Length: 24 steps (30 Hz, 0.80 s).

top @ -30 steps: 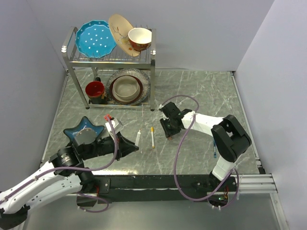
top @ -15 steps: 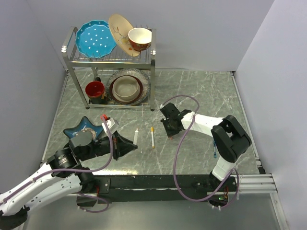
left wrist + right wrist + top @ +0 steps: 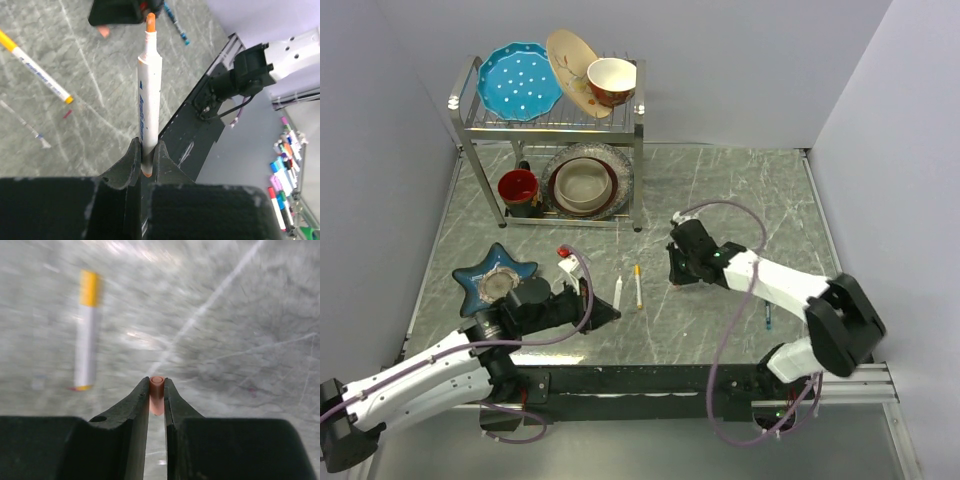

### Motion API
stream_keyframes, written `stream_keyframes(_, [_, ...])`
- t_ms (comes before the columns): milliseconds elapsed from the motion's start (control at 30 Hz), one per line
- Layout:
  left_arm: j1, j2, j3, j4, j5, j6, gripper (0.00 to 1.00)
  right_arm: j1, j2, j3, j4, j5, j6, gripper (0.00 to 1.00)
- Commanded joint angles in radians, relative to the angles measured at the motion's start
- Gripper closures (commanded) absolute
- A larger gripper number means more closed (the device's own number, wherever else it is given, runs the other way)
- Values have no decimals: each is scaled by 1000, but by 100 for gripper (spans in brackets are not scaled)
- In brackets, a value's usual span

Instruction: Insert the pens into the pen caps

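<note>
My left gripper point(image 3: 146, 150) is shut on the lower end of a white pen point(image 3: 148, 95), whose orange tip points away toward the right gripper point(image 3: 675, 275). In the top view this pen point(image 3: 618, 292) sticks out from the left gripper point(image 3: 608, 312) well above the table. My right gripper point(image 3: 156, 387) is shut on a small orange pen cap point(image 3: 157, 389), open end facing outward. A second white pen with a yellow end point(image 3: 638, 286) lies on the table between the arms. A dark blue pen point(image 3: 767, 318) lies by the right arm.
A metal dish rack point(image 3: 470, 130) with plates, bowls and a red mug point(image 3: 517, 187) stands at the back left. A blue star-shaped dish point(image 3: 480, 275) sits beside the left arm. A thin clear stick point(image 3: 22, 120) lies near the yellow-ended pen point(image 3: 37, 67).
The right gripper has closed on the orange cap and its arm has swung out to the right. The left gripper has carried its pen slightly right, closer to the yellow-ended pen.
</note>
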Motion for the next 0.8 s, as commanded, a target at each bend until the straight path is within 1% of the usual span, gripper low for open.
stream_keyframes(0, [0, 33, -37, 246, 46, -71, 99, 41, -208, -16, 128, 15, 123, 100])
stream_keyframes(67, [0, 55, -60, 310, 66, -100, 99, 60, -266, -30, 180, 11, 163, 100])
stream_keyframes(100, [0, 81, -75, 356, 73, -109, 99, 84, -317, -33, 196, 23, 177, 100])
stream_keyframes(167, [0, 108, -81, 388, 87, -134, 99, 113, -358, -37, 242, 44, 218, 100])
stream_keyframes(200, [0, 133, -91, 429, 105, -149, 99, 126, -395, -41, 262, 73, 231, 100])
stream_keyframes(233, [0, 144, -95, 451, 115, -158, 99, 156, -412, -47, 306, 84, 240, 100])
stream_keyframes(333, [0, 171, -115, 526, 135, -181, 99, 202, -452, -53, 346, 146, 266, 100])
stream_keyframes(400, [0, 179, -118, 540, 135, -184, 99, 218, -463, -51, 352, 169, 272, 100])
stream_keyframes(500, [0, 179, -114, 565, 139, -183, 99, 224, -467, -51, 352, 157, 283, 100])
stream_keyframes(533, [0, 179, -111, 568, 145, -180, 99, 232, -467, -53, 387, 144, 285, 100])
stream_keyframes(700, [0, 161, -109, 546, 139, -170, 99, 267, -472, -65, 424, 129, 308, 100])
stream_keyframes(767, [0, 149, -112, 545, 136, -172, 99, 290, -483, -88, 470, 133, 318, 100])
